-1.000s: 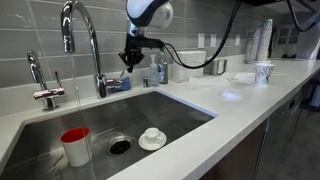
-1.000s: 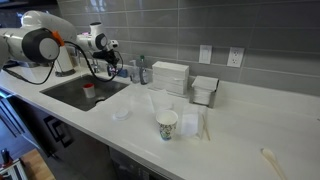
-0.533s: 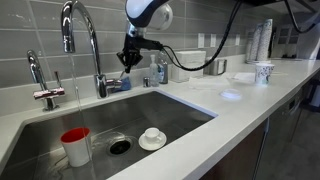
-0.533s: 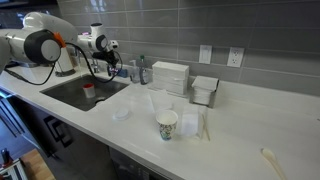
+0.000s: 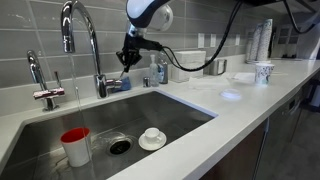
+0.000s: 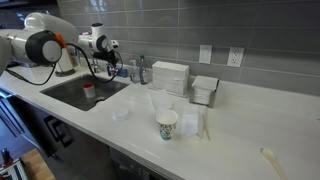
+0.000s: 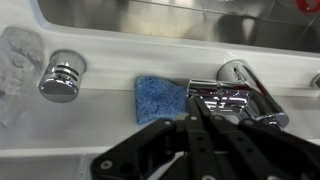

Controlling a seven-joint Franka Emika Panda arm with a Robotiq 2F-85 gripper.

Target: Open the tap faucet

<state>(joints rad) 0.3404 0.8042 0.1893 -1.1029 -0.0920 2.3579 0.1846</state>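
The tall chrome gooseneck faucet [image 5: 85,40] stands behind the steel sink [image 5: 170,105]. Its chrome base and lever show in the wrist view [image 7: 237,92]. My gripper [image 5: 126,60] hangs above the counter just right of the faucet base, a little above the blue sponge [image 5: 120,85]. In the wrist view the black fingers [image 7: 200,125] lie pressed together, their tips at the faucet's chrome lever, beside the sponge [image 7: 160,96]. The gripper looks shut and holds nothing. In an exterior view the gripper [image 6: 108,62] sits over the sink's back rim.
A shorter slim chrome tap [image 5: 40,80] stands at the left. A red cup [image 5: 75,146] and a white cup on a saucer [image 5: 152,137] sit in the sink. A round chrome cap [image 7: 62,76], clear bottles [image 5: 158,72], white boxes [image 6: 170,76] and a paper cup [image 6: 168,124] are on the counter.
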